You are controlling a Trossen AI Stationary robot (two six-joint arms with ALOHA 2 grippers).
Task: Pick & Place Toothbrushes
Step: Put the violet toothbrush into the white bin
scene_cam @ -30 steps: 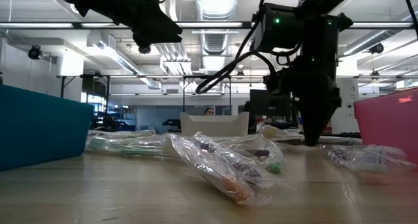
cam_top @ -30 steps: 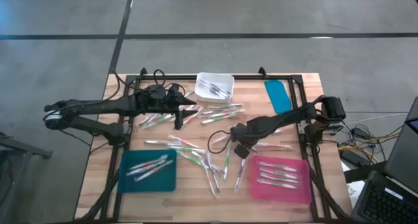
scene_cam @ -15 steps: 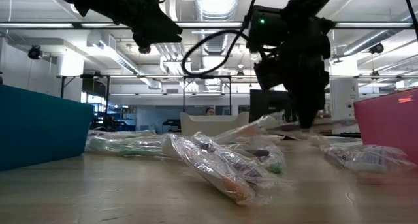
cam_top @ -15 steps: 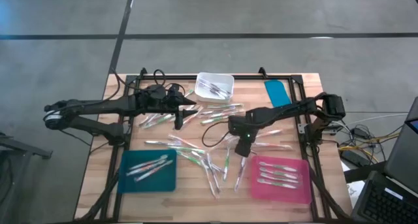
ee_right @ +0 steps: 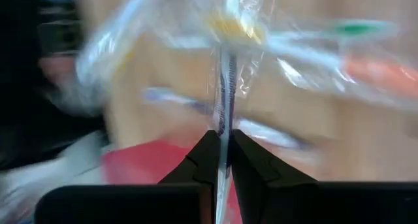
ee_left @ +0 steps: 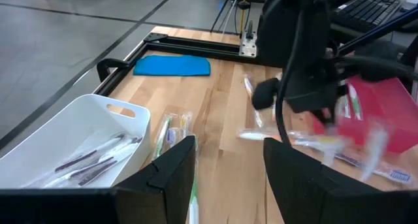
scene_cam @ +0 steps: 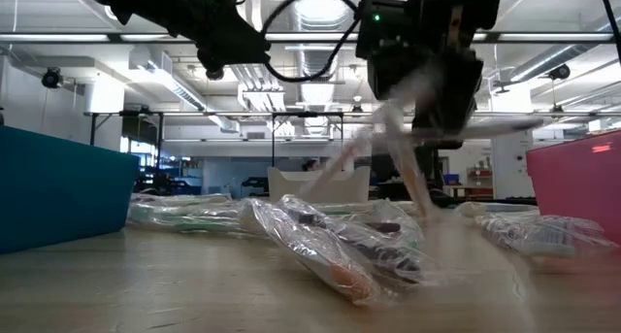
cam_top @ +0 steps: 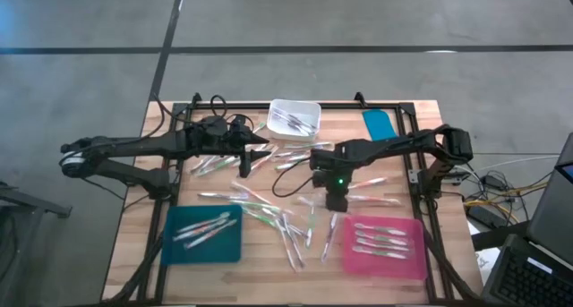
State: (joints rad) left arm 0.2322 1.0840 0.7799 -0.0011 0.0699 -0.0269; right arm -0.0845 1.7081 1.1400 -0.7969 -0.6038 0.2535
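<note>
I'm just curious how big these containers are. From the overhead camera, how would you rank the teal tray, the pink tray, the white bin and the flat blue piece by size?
Largest to smallest, as seen in the high view:
1. The teal tray and the pink tray look about alike; I would not rank one above the other.
2. The white bin.
3. The flat blue piece, narrowest of all.

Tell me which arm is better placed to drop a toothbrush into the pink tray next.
Right. Its fingers are shut on a clear-wrapped toothbrush beside the pink rectangular tray; the left fingers hang open and empty near the white plastic bin.
</note>
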